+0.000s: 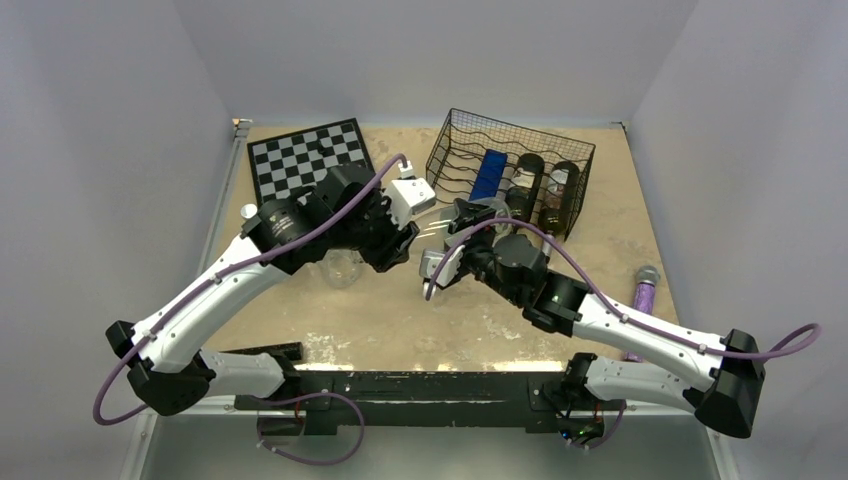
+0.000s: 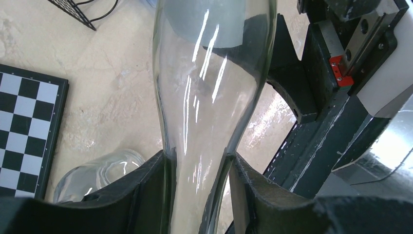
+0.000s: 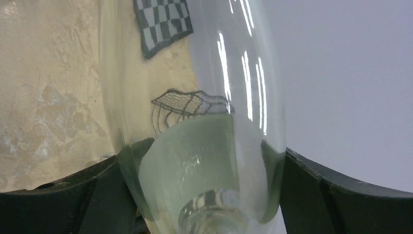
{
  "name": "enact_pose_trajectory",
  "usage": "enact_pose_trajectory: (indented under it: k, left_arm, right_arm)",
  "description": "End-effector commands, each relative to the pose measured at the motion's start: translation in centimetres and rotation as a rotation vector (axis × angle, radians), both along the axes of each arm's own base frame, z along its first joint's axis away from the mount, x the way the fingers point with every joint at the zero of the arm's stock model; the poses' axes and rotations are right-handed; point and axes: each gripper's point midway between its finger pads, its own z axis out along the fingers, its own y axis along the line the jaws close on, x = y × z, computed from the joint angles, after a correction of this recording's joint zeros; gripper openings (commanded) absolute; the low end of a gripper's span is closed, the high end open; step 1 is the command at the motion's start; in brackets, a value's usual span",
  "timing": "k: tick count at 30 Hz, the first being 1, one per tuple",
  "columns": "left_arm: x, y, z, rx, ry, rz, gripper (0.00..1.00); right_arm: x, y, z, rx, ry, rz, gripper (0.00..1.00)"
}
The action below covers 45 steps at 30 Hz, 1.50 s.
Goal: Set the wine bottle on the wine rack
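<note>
A clear glass wine bottle (image 1: 436, 231) hangs above the table between my two grippers. My left gripper (image 2: 198, 161) is shut on its narrow neck (image 2: 199, 185), and the body widens away from the fingers. My right gripper (image 3: 202, 158) is opening around the wide body (image 3: 204, 146), a black finger on each side. In the top view the left gripper (image 1: 403, 243) and the right gripper (image 1: 447, 250) meet just in front of the wine rack (image 1: 455, 165). This black wire rack stands at the back and holds a blue item (image 1: 488, 175) and two dark bottles (image 1: 527, 185).
A black-and-white chessboard (image 1: 305, 158) lies at the back left. A clear glass jar (image 1: 340, 268) sits on the table under the left arm. A purple microphone-like object (image 1: 643, 290) lies at the right edge. Grey walls close in three sides.
</note>
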Motion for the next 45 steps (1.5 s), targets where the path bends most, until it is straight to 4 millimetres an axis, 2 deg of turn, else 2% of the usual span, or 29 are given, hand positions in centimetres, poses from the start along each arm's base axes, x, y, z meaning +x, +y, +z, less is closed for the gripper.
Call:
enact_pose_trajectory:
  k: [1,6,13,18,25,33,38,45]
  left_arm:
    - [3.9,0.8,5.3,-0.159,-0.186,0.222,0.0]
    - [4.4,1.4,5.5,-0.165,-0.207,0.274,0.0]
    - [5.2,2.1,5.2,-0.156,-0.228,0.342,0.0]
    - [4.9,1.5,5.0,-0.162,-0.216,0.299,0.0]
    - [3.8,1.1,4.5,-0.118,-0.201,0.194,0.0]
    - [4.0,1.6,4.7,-0.067,-0.219,0.183,0.0]
    - [4.2,1.8,4.8,-0.048,-0.23,0.18,0.0]
    - [4.6,2.1,4.4,-0.048,-0.235,0.214,0.0]
  right_arm:
    - [-0.7,-1.5,11.1,0.436,-0.161,-0.018,0.96]
    - [-1.5,-1.6,9.5,0.414,-0.133,0.017,0.99]
    - [-3.6,-1.8,7.4,0.396,-0.03,0.102,0.99]
    - [-4.9,-1.4,5.6,0.344,0.041,0.161,0.99]
    - [-5.0,-0.9,3.6,0.239,0.101,0.174,0.99]
    - [-4.6,0.5,1.9,0.118,0.153,0.178,0.99]
    - [-4.7,1.3,1.7,0.103,0.164,0.19,0.99]
    - [-4.2,0.9,3.4,0.214,0.164,0.139,0.99]
